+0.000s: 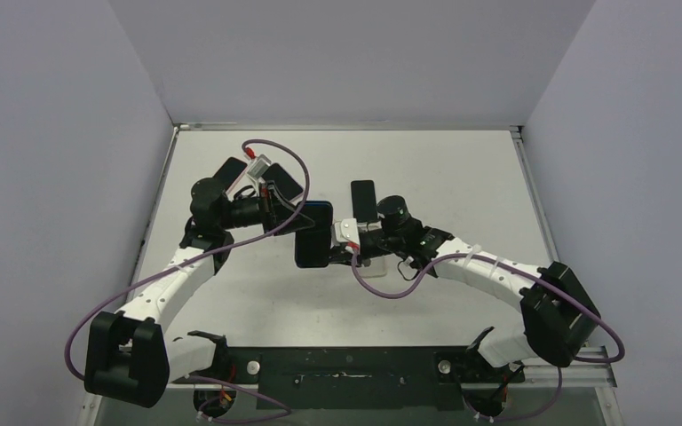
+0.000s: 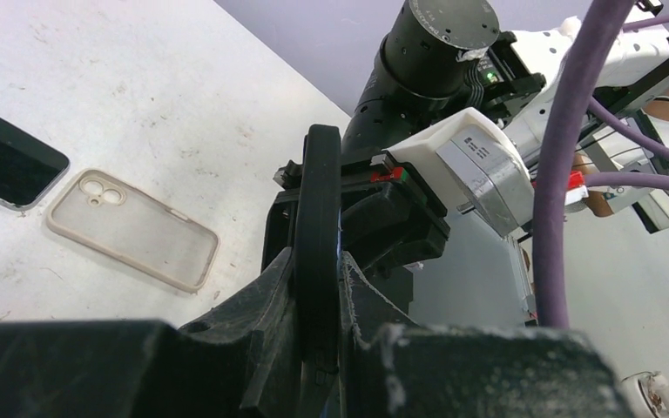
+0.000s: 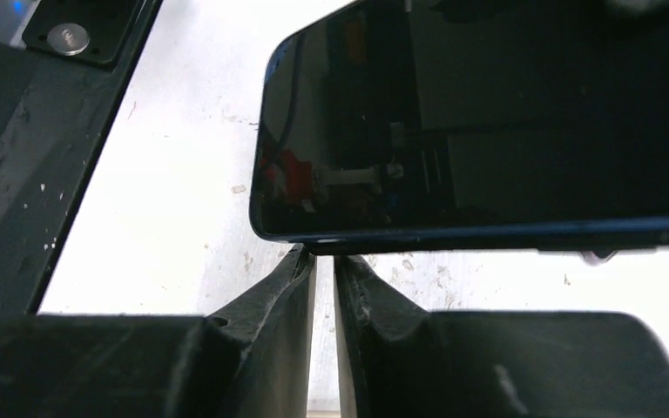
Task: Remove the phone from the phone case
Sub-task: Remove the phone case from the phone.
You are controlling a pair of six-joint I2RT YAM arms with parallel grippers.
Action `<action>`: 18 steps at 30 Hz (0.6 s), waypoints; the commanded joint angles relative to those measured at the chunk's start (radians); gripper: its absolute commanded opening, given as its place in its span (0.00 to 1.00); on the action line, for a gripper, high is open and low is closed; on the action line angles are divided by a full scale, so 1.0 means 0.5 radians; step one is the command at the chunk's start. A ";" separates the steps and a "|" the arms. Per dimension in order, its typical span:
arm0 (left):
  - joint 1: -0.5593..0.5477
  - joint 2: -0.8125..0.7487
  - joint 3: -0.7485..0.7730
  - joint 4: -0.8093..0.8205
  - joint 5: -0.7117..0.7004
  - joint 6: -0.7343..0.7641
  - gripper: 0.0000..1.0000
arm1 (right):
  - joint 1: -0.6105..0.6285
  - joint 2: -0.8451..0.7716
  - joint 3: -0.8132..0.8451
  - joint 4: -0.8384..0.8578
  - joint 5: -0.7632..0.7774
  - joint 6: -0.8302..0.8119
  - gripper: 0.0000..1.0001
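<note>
Our right gripper [image 3: 324, 261] has its fingers nearly together at the edge of the phone [image 3: 488, 122]; whether they pinch it we cannot tell. Our left gripper [image 2: 318, 287] clamps that phone, edge-on, off the table [image 2: 183, 104]. Beyond lie a clear case [image 2: 132, 228] and a second phone [image 2: 4, 157].

Four phones, among them a bare phone [image 2: 0, 165] lying flat just beside the clear case [image 2: 135, 231], and a cased phone [image 1: 313, 232] raised off the table near that clear case. Two cases, counting the dark case [image 2: 318, 218] rimming the raised phone. Two arms, the left arm [image 1: 178, 275] and the right arm [image 1: 488, 271]. Two purple cables [image 1: 295, 169].
</note>
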 commanded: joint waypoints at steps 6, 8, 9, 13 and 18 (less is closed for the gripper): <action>-0.029 -0.047 -0.049 0.145 0.039 -0.205 0.00 | -0.054 -0.204 -0.364 1.089 0.430 0.782 0.08; -0.029 -0.064 -0.101 0.241 -0.004 -0.278 0.00 | -0.054 -0.229 -0.431 1.227 0.492 0.905 0.11; -0.029 -0.078 -0.126 0.273 -0.043 -0.308 0.00 | -0.053 -0.246 -0.461 1.254 0.492 0.938 0.15; -0.027 -0.157 -0.209 0.263 -0.288 -0.322 0.00 | -0.054 -0.348 -0.555 1.234 0.577 1.061 0.33; -0.028 -0.219 -0.298 0.334 -0.601 -0.409 0.00 | -0.056 -0.567 -0.721 1.263 0.842 1.331 0.63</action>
